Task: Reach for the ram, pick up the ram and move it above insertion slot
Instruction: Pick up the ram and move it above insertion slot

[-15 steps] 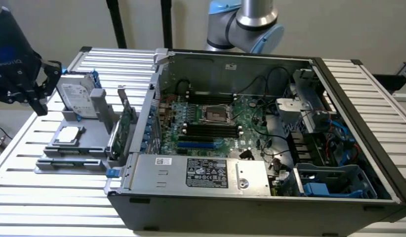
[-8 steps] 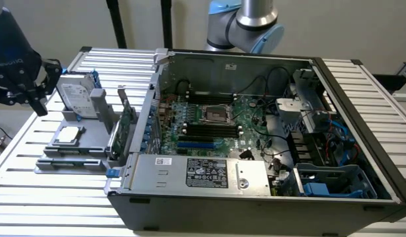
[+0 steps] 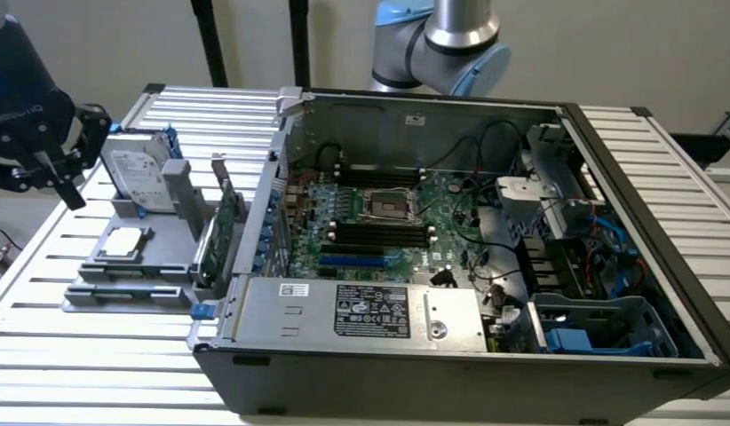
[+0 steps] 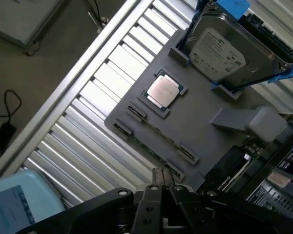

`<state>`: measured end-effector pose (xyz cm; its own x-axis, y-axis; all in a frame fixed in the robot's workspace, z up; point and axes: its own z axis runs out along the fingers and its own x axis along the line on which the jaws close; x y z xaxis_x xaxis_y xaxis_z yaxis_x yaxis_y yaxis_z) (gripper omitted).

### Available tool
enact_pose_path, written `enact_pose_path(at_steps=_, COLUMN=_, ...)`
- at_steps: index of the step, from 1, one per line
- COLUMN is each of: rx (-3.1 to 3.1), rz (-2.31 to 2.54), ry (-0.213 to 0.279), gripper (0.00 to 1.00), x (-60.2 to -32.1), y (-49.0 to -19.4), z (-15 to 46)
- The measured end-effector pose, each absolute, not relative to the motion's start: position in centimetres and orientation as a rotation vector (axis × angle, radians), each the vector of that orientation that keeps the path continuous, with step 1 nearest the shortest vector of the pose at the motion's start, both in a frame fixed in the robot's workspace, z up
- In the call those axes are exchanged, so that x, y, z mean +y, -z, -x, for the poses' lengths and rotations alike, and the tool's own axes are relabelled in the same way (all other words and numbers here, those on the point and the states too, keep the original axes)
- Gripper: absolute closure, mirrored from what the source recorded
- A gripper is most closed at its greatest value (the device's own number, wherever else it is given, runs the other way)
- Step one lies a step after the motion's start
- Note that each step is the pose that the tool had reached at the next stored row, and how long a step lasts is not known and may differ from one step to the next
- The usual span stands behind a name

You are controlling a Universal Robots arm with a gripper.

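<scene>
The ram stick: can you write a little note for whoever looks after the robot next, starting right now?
Gripper: shut, holding nothing, hovering over the table beside the grey tray.
Ram: sits in its holder along the tray's edge, close to the gripper, not touched.
Done: the gripper is near the ram; nothing is picked up yet.
Left: grasp the ram, lift it, and bring it above the motherboard slots.

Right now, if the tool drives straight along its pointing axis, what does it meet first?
Probably the ram, lying along the edge of the grey tray, straight ahead of the tool. Depth is unclear; it could touch the tray beside it instead.
</scene>
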<state>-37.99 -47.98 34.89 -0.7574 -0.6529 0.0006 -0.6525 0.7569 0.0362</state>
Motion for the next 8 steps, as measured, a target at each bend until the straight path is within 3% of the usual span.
enact_pose_path(at_steps=8, rx=-2.843, rz=-1.299, ry=0.051, gripper=0.89, x=-47.98, y=-34.77, z=37.98)
